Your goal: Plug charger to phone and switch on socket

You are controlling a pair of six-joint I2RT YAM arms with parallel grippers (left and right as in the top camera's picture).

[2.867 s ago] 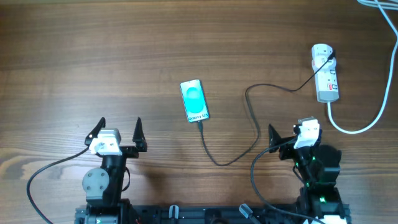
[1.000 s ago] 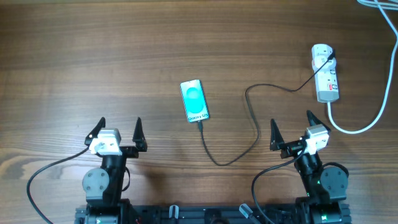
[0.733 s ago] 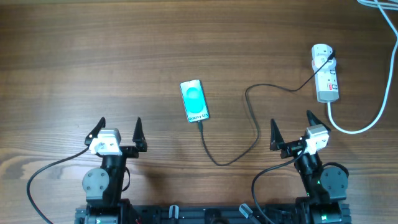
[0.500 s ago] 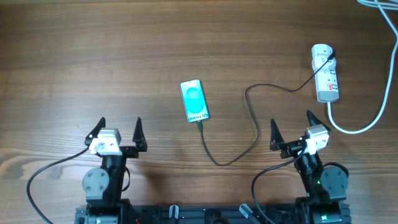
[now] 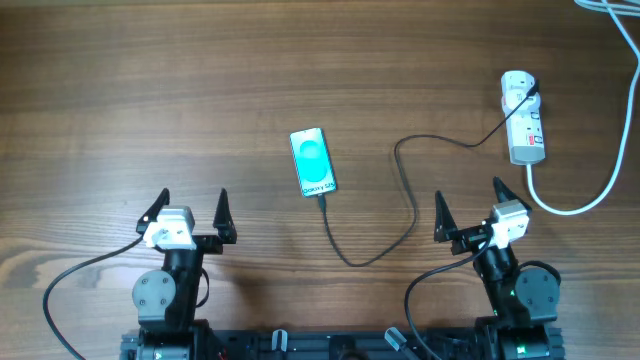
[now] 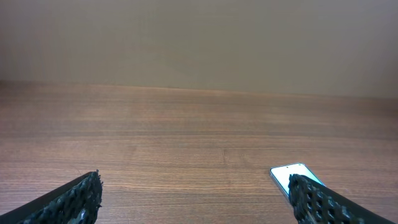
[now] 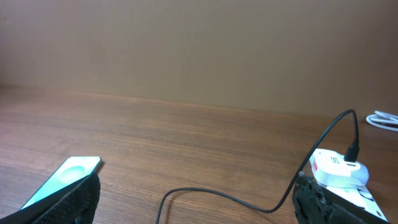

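Note:
The phone [image 5: 312, 162] lies flat mid-table, turquoise screen up; its corner also shows in the left wrist view [image 6: 288, 176] and the right wrist view [image 7: 62, 179]. The charger [image 5: 405, 185], a thin black cable, runs from the socket [image 5: 523, 118] in a loop down to the phone's near end, its plug tip touching the phone there [image 5: 323, 199]. The socket is a white power strip at the right, also in the right wrist view [image 7: 339, 171]. My left gripper [image 5: 190, 208] stands open near the front edge, left of the phone. My right gripper [image 5: 468, 212] stands open below the socket, empty.
A thick white cord [image 5: 600, 190] curves from the socket's near end up along the table's right edge. A second white cable [image 5: 600, 8] crosses the far right corner. Both arm bases [image 5: 165, 295] sit at the front edge with black leads.
Over the last second nothing moves. Before that, the right arm swung its gripper a little to the right and settled in its present open pose.

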